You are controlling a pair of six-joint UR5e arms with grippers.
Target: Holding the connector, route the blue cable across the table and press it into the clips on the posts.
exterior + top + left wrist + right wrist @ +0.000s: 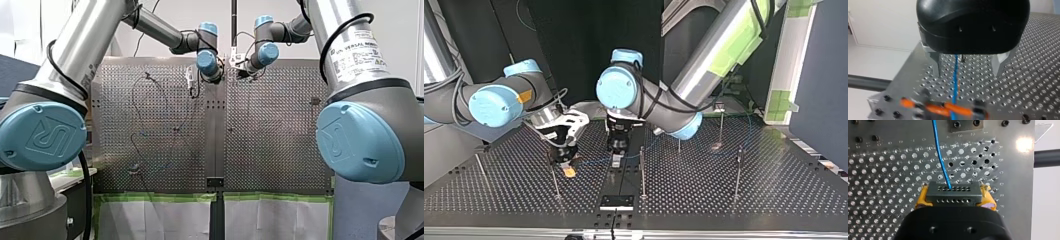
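Yellow pads of my right claw (955, 195) pinch the dark, rectangular connector (952, 198) with its rows of small holes. The blue cable (940, 155) runs ahead from it over the perforated metal worktop (885, 182). My left claw (969, 68) has its metal fingers (937, 63) spread, with the cable passing between them, clear of both. Thin upright posts (642, 170) stand around the two claws.

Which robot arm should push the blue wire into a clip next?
Probably my left. The left gripper is open with the blue cable running between its fingers, free to guide it; the right gripper is shut on the connector.
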